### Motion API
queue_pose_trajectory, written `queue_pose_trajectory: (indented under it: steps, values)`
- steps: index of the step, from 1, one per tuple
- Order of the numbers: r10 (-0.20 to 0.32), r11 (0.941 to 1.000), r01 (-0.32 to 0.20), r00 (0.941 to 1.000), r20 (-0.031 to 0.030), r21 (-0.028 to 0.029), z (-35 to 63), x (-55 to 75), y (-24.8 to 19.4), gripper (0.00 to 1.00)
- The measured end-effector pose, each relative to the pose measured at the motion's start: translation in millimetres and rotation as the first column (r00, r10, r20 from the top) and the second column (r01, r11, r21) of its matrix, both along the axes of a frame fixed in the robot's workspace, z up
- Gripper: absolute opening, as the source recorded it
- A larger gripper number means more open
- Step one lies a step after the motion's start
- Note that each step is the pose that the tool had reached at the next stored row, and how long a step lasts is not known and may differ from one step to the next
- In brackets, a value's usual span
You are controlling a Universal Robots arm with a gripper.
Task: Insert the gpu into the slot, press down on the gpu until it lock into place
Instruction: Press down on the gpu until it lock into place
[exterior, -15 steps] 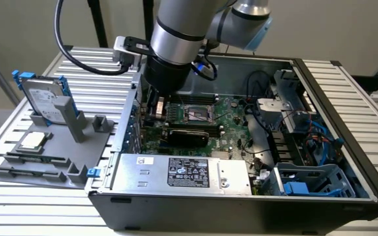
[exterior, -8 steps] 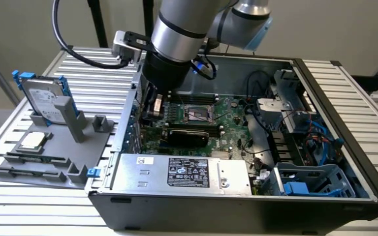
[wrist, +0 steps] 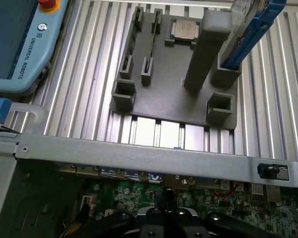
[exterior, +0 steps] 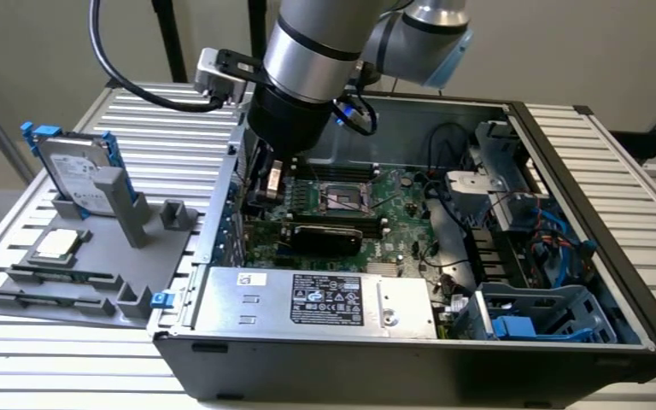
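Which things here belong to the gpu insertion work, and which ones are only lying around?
For the job: gpu, on the green motherboard; gripper, shut, close by.
Only lying about: hard drive, processor chip, grey holder, silver power-supply box.

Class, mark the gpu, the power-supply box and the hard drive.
gpu [exterior: 324, 237]: exterior view, middle of its black shroud.
power-supply box [exterior: 243, 307]: exterior view, bare silver top.
hard drive [exterior: 72, 171]: exterior view, its labelled face.

The arm [exterior: 305, 51] dips into the open case [exterior: 419, 363] — beside it, the gpu [exterior: 325, 237] sits on the green motherboard [exterior: 402, 195].
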State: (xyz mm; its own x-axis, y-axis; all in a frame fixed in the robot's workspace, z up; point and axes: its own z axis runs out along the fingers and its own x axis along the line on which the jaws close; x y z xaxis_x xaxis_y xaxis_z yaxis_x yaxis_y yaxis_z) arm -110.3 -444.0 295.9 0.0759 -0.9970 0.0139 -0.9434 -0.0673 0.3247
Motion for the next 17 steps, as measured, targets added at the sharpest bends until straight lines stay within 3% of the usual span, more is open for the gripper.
queue_pose_trajectory:
  steps: [8,17]
  values:
    - [-0.045,0.9990,0.045,0.9990,0.0006,-0.0001,-1.8,0.0,0.6,0.11]
    - [-0.076,0.9971,0.076,0.9971,0.0008,-0.0053,-3.8,-0.2,1.9,0.11]
